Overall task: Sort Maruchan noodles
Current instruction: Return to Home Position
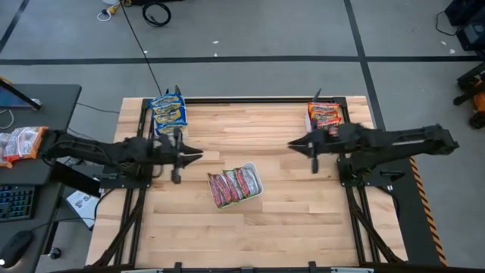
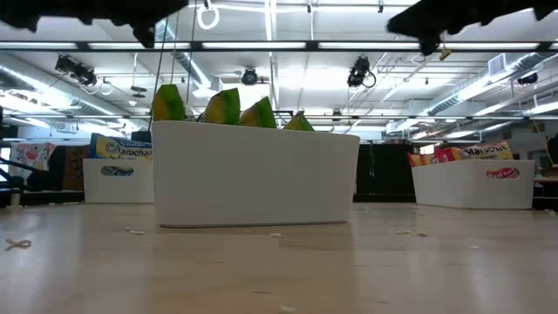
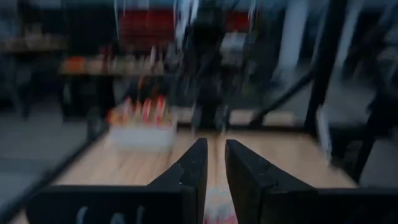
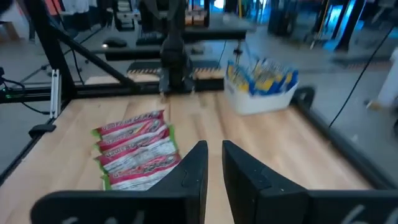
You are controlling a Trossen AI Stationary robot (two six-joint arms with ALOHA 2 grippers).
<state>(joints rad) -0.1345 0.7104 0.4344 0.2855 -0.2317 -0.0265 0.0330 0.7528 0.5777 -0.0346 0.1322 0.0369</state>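
Noodles (image 1: pixel 233 185) in middle bin (image 2: pixel 253 174), left bin (image 2: pixel 118 183) and right bin (image 2: pixel 475 185) behind

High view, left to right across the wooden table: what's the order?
Blue-white plastic noodle packets → left gripper → red-pink and green noodle packets → right gripper → orange-red noodle packets.

Left gripper (image 3: pixel 216 148) hangs over the tabletop (image 3: pixel 292 158), its dark fingers (image 3: pixel 189 168) a narrow gap apart. Across the wood, by the far edge: a white bin (image 3: pixel 142 135) stuffed with red-orange packets (image 3: pixel 142 112), and the right arm (image 3: pixel 208 74) just beside it.
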